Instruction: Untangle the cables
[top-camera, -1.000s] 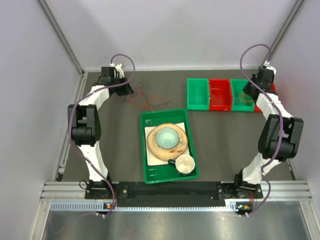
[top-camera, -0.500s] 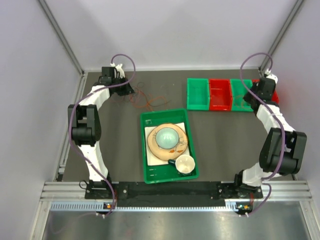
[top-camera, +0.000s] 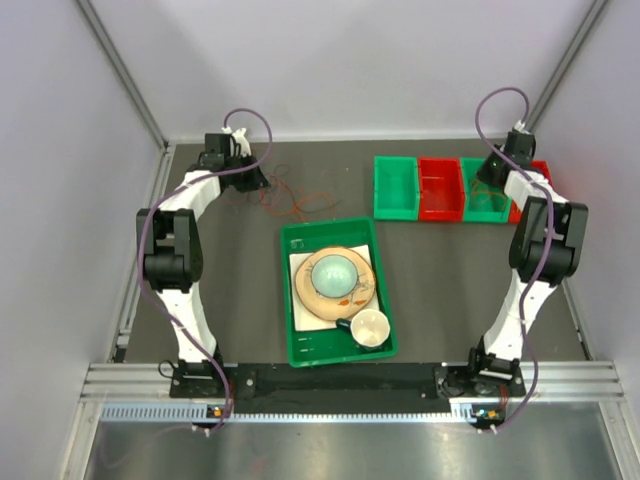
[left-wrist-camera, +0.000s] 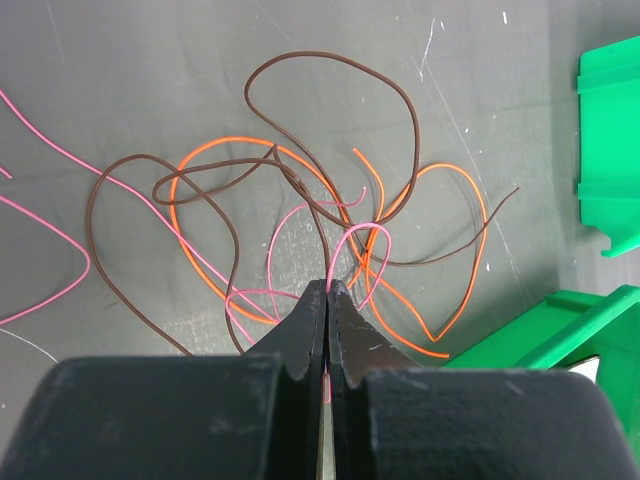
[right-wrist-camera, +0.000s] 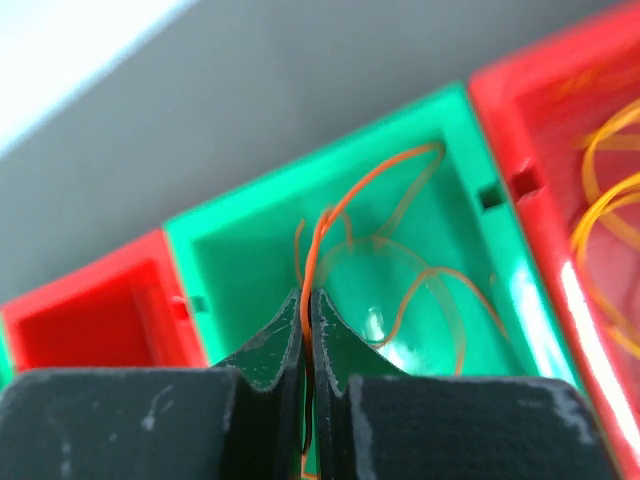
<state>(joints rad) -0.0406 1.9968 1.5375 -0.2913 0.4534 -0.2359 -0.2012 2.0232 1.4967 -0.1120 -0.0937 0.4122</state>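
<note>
The cables (left-wrist-camera: 330, 200) lie in a loose tangle of brown, orange and pink wires on the dark table; from above the tangle (top-camera: 292, 200) sits at the back left. My left gripper (left-wrist-camera: 328, 286) is shut on a pink cable (left-wrist-camera: 362, 232) at the near edge of the tangle. An orange cable (left-wrist-camera: 470, 205) and a brown cable (left-wrist-camera: 330, 58) loop beyond it. My right gripper (right-wrist-camera: 305, 293) is shut on an orange cable (right-wrist-camera: 345, 200) that trails down into a green bin (right-wrist-camera: 250, 250). In the top view this gripper (top-camera: 492, 172) hangs over the right-hand bins.
A row of green and red bins (top-camera: 440, 188) stands at the back right. The red bin (right-wrist-camera: 545, 130) beside my right gripper holds yellow-orange wires (right-wrist-camera: 605, 190). A green tray (top-camera: 296, 345) with a plate, bowl and cup fills the centre. A green bin's edge (left-wrist-camera: 610, 150) lies right of the tangle.
The right arm has folded its elbow in and up, and its gripper has shifted slightly back and left over the bins. The left arm and the tangle have not moved.
</note>
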